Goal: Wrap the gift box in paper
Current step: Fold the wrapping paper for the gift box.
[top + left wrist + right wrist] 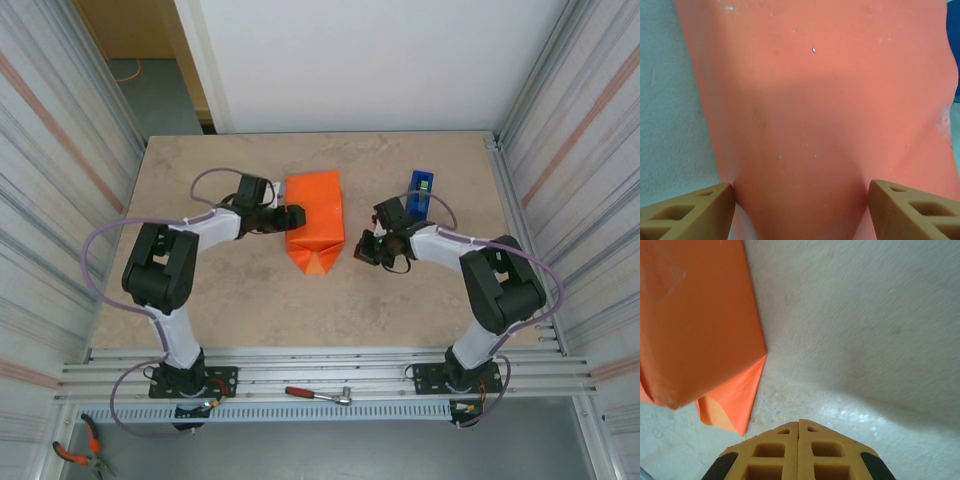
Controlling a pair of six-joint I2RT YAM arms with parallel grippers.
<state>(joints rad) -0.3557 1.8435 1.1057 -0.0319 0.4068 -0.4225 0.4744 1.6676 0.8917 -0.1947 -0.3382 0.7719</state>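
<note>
The paper (315,224) is bright orange and plain. It is folded up into a blocky bundle that lies flat near the middle of the table (250,300). Its 6 o'clock end is folded to a point with loose flaps. Its 12 o'clock end is square.

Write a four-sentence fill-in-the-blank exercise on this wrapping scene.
1. The folded paper on the table is ____ in colour.
2. The left gripper, at the paper's left side, has its jaws ____.
3. The right gripper, apart from the paper, has its jaws ____.
4. The tape dispenser beyond the right gripper is ____ in colour.
Missing words: orange; open; shut; blue.
</note>
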